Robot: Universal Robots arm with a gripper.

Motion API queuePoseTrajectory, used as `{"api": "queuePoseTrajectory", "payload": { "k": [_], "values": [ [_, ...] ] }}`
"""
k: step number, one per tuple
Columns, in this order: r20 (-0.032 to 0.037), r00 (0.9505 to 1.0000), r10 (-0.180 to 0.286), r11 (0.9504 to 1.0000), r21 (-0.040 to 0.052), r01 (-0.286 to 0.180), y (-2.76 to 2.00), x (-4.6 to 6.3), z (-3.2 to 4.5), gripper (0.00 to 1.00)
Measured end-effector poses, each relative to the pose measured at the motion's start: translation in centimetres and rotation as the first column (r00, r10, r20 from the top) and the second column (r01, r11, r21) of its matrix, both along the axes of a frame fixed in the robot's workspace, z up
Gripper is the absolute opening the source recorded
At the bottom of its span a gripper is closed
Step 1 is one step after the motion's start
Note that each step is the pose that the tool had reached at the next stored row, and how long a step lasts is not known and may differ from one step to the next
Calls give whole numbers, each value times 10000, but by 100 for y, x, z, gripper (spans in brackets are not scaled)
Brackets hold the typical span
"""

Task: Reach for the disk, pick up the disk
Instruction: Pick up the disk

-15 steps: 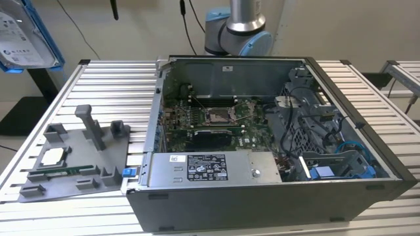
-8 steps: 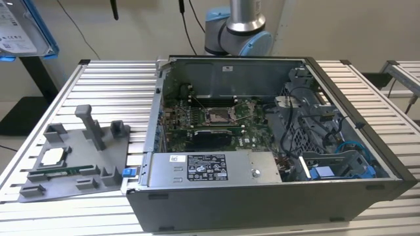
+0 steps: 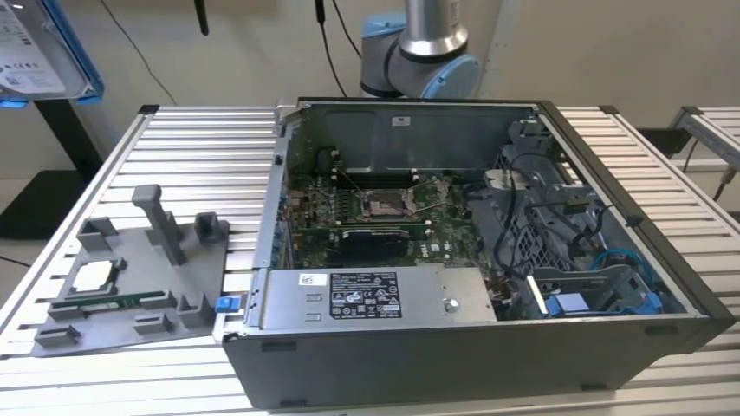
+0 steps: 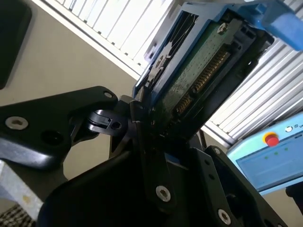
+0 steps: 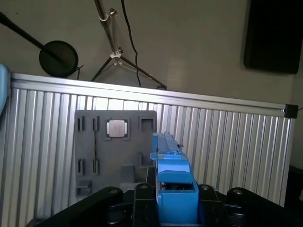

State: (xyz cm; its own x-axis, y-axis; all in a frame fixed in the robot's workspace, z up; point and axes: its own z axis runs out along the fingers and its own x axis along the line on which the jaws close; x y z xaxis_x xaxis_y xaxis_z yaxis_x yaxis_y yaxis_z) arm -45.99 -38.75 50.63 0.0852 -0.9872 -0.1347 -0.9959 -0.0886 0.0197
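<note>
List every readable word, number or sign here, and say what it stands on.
No text can be read.
Label on the disk: print too small.
Label on the power-supply box: print and symbols too small.
Blue panel with a red button: text blurred and cut off.

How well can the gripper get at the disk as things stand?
Yes, seemingly fully: the gripper already looks shut on the disk, clamping one end, with nothing between them.

Flat rectangular disk (image 4: 203,66) with green circuit-board face and blue plastic rail, tilted, clamped between black gripper (image 4: 158,126) jaws, ribbed aluminium table (image 4: 111,23) behind, light-blue control panel (image 4: 255,163) with red button
</note>
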Motion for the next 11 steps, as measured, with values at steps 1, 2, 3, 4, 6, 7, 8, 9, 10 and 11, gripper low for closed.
{"api": "queuePoseTrajectory", "payload": {
  "k": [1,2,3,4,6,7,8,9,10,11],
  "values": [
    [1,10000,0,10000,1,0,0,21,0,0],
    [-1,10000,-2,10000,1,2,1,50,1,0],
    [-2,10000,-1,10000,1,1,1,81,1,0],
    [-1,10000,-2,10000,2,2,1,116,1,0],
    [-1,10000,-1,10000,3,1,1,180,1,0],
    [-1,10000,-1,10000,3,1,1,212,1,0],
    [-1,10000,-1,10000,3,1,1,242,1,0],
    [-2,10000,-1,10000,4,1,1,274,1,0],
    [-1,10000,-2,10000,5,2,1,307,1,0],
    [-1,10000,-1,10000,5,1,1,345,1,0]
  ]
}}
